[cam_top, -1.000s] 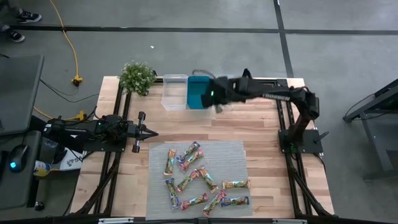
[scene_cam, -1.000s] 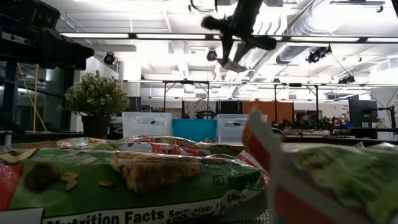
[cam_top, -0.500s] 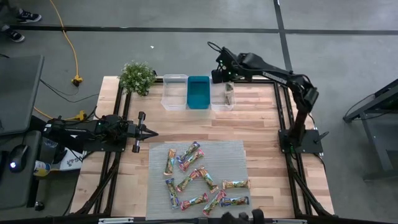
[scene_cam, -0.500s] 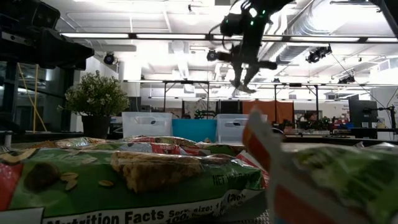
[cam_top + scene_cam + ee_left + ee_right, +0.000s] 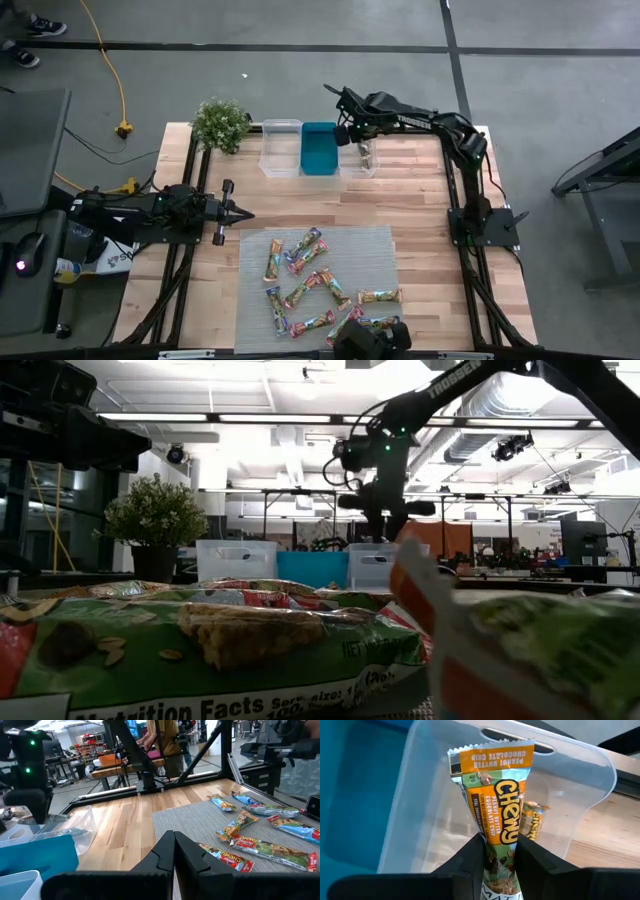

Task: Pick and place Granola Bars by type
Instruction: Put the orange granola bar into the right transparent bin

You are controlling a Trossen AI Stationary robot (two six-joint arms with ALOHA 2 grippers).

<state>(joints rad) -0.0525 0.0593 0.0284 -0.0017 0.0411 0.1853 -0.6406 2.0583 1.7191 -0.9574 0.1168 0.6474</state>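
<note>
Several granola bars [image 5: 315, 285] lie scattered on a grey mat [image 5: 380, 245] near the front edge. My right gripper [image 5: 499, 845] hangs over the clear bin [image 5: 358, 158] at the right end of the bin row and is shut on an orange-and-green bar [image 5: 495, 800]. In the low view this gripper [image 5: 385, 525] points down just above the bins. Another bar of the same look [image 5: 532, 822] lies on that bin's floor. My left gripper [image 5: 245, 215] waits shut at the table's left, pointing level [image 5: 174, 850]. My right gripper pinches the bar between its two fingers [image 5: 470, 857] at the green part near one end [image 5: 499, 857]. The fingers come from above, slanting steeply down, and lie across the bar. The bar hangs below them, clear of everything, its orange end [image 5: 492, 757] over the bin's inside.
A teal bin [image 5: 319, 148] and a second clear bin [image 5: 281, 147] stand left of the target bin along the far edge. A potted plant [image 5: 220, 122] sits at the far left corner. Bare wood lies between the bins and the mat. A person [image 5: 165, 740] stands beyond the table.
My right gripper has swung from above the teal bin toward the clear bin at the right end of the row and come down close over it, tipping more steeply downward. It has stayed shut on the bar, which went along with it.
</note>
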